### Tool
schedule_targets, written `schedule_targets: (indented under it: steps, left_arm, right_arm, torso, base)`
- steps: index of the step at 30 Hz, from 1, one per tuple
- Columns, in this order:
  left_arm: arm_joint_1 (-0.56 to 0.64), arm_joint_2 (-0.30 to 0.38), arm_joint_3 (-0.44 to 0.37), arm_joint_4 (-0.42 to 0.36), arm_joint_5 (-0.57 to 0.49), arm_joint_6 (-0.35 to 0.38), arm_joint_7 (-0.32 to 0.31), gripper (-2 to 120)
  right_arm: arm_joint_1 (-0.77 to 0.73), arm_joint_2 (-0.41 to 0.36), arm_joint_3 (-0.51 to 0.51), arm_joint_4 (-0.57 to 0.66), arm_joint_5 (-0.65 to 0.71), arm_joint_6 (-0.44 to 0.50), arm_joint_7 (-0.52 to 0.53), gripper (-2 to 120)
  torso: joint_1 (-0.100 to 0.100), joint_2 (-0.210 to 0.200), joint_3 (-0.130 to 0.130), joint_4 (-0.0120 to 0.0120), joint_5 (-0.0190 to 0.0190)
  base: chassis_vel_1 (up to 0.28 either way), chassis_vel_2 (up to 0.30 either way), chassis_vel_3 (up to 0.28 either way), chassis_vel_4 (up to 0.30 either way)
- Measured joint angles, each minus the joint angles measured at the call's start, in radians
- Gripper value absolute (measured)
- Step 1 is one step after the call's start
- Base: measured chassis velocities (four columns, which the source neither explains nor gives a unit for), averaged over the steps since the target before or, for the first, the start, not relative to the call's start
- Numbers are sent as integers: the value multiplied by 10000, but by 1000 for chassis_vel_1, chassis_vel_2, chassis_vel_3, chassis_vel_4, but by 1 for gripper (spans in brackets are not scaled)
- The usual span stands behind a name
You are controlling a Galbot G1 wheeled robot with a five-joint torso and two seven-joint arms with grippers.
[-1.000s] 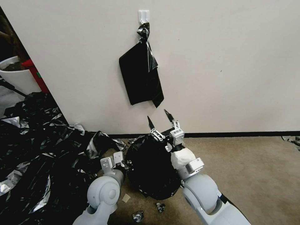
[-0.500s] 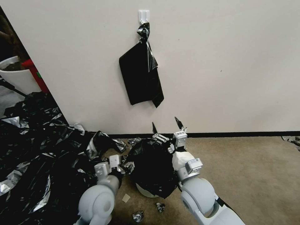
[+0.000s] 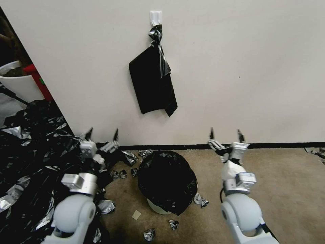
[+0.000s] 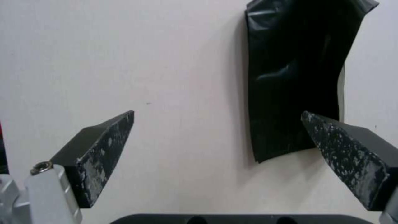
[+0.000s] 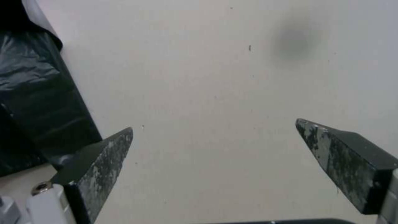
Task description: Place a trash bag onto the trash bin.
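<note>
The trash bag [image 3: 167, 178] is draped over the trash bin, covering its top and sides. A strip of the bin's cream base [image 3: 156, 207] shows below the plastic. My left gripper [image 3: 102, 133] is raised to the left of the bin, open and holding nothing. It points at the wall in the left wrist view, as the left gripper [image 4: 217, 115] with wide-spread fingers. To the right of the bin my right gripper [image 3: 225, 133] is also raised and open. In the right wrist view the right gripper [image 5: 214, 125] faces bare wall.
A flat black bundle [image 3: 154, 83] hangs from a white hook [image 3: 155, 17] on the wall above the bin. A wide heap of black plastic [image 3: 37, 162] covers the floor at left, with a white tub [image 3: 17, 83] behind it. Small scraps [image 3: 200, 200] lie around the bin. Bare carpet [image 3: 291, 189] lies at right.
Both grippers have left the bag and swung outward, the left up and to the left, the right to the right. The bag now hangs over the bin by itself.
</note>
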Motion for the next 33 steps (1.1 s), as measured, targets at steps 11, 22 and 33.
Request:
schedule_targets:
  steps: [11, 22, 33]
  left_arm:
    - [1, -12, 29, 1, -50, 103, -45, 100]
    - [5, -18, 44, 2, -62, 145, -84, 100]
    - [7, -18, 53, -1, -70, 162, -105, 100]
  right_arm:
    - [25, -18, -54, 0, 15, -12, -8, 100]
    - [39, -28, -82, 1, 22, -13, -9, 100]
    - [46, -34, -94, -4, 27, -14, -8, 100]
  torso:
    - [0, 0, 0, -1, 0]
    - [0, 0, 0, -1, 0]
    - [0, 0, 0, -1, 0]
  base:
    - [0, 0, 0, 0]
    - [0, 0, 0, 0]
    - [0, 0, 0, 0]
